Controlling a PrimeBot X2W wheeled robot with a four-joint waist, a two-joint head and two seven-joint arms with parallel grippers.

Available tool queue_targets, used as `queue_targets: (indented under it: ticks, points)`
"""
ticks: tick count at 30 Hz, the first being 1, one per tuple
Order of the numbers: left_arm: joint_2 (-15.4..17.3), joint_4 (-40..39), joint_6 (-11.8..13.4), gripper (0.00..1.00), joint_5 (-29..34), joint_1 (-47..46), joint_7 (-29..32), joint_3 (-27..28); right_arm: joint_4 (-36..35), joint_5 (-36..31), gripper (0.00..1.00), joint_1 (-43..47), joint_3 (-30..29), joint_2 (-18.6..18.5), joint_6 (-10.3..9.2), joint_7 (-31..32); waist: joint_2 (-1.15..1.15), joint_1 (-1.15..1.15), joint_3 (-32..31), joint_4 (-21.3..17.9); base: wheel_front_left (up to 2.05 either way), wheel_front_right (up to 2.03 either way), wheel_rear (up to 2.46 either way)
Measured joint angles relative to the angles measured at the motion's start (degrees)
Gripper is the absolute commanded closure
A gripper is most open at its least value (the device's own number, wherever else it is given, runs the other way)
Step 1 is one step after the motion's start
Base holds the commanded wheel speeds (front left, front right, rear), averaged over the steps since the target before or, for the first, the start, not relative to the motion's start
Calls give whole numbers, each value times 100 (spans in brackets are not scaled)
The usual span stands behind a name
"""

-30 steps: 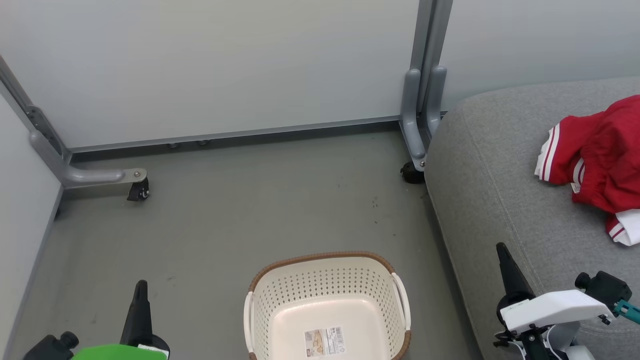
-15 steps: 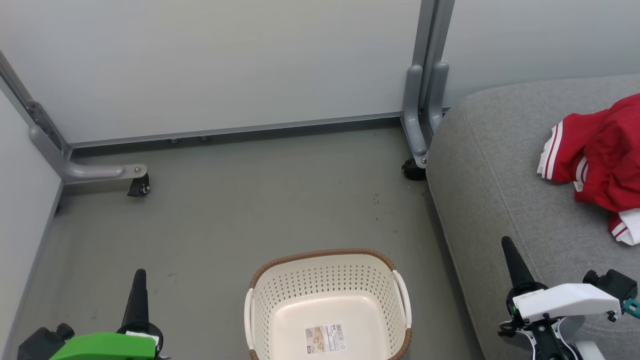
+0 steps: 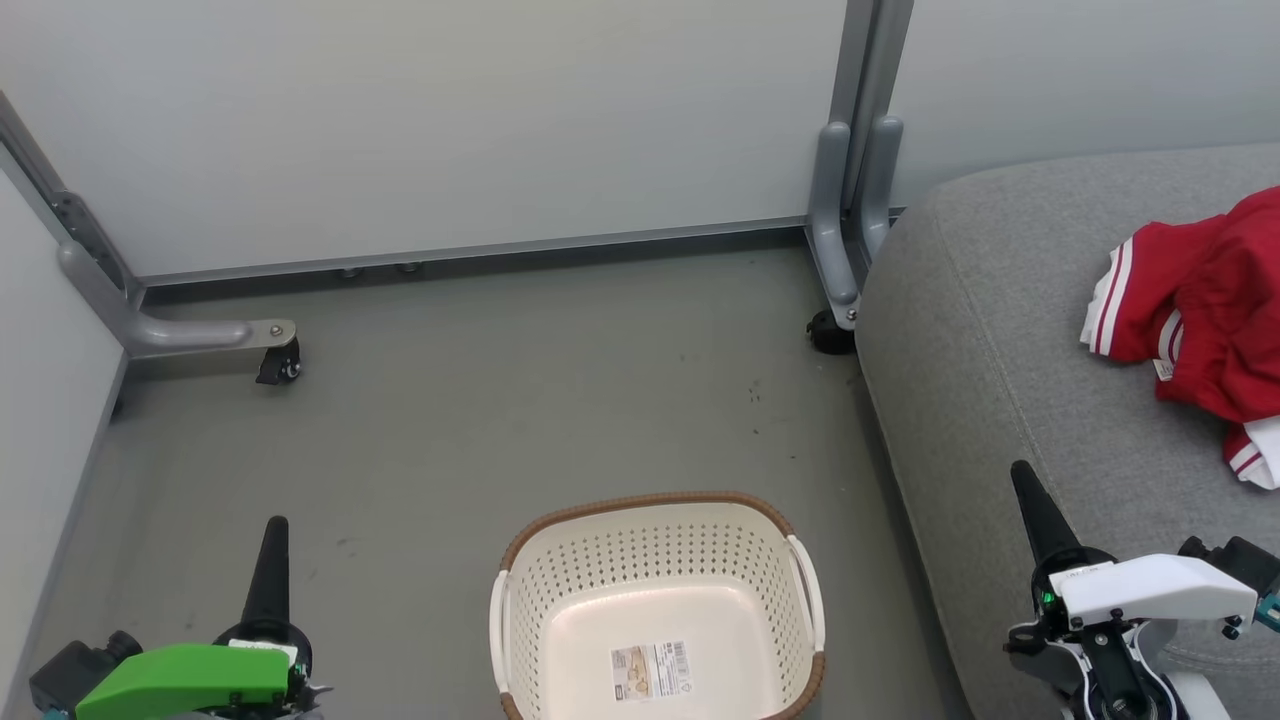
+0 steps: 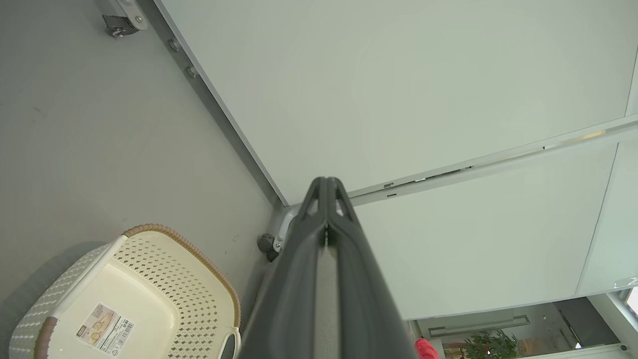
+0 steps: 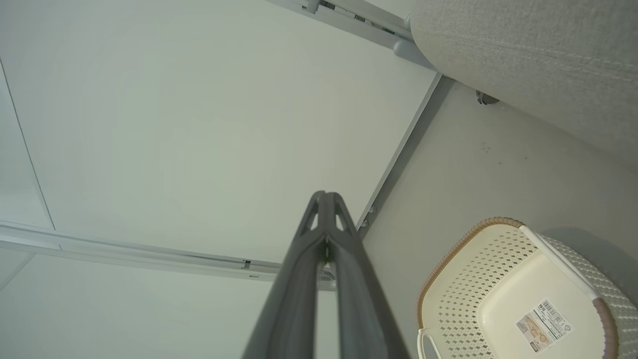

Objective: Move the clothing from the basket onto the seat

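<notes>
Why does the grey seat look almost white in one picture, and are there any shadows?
Right wrist view: the seat looks pale, probably from brighter exposure, and a soft shadow lies on the floor beside the basket. Left wrist view: a similar soft shadow beside the basket. Head view: even light, seat plainly grey, everything sharp, hardly any shadow.

Left pincer (image 3: 276, 528), right pincer (image 3: 1021, 473) closed, empty.

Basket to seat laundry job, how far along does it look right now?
Done: the basket holds just its sticker, and the red clothing lies on the grey seat. In hand: nothing; the left gripper and right gripper are both shut and empty. Remaining: seemingly nothing, though the clothing runs off the picture's edge.
</notes>
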Motion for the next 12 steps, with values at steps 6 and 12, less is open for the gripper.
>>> queue_targets:
  ticks: [6, 12]
  points:
    - [-1, 46, -15, 100, -343, -100, 96, 45, 15, 354, 100, -86, -69, 11, 0, 96, 0, 0, 30, 11, 0, 0, 0]
    - [-1, 87, -25, 100, -628, -196, 171, 74, 26, 638, 100, -104, -134, 21, 0, 176, 0, 0, 55, 21, 0, 0, 0]
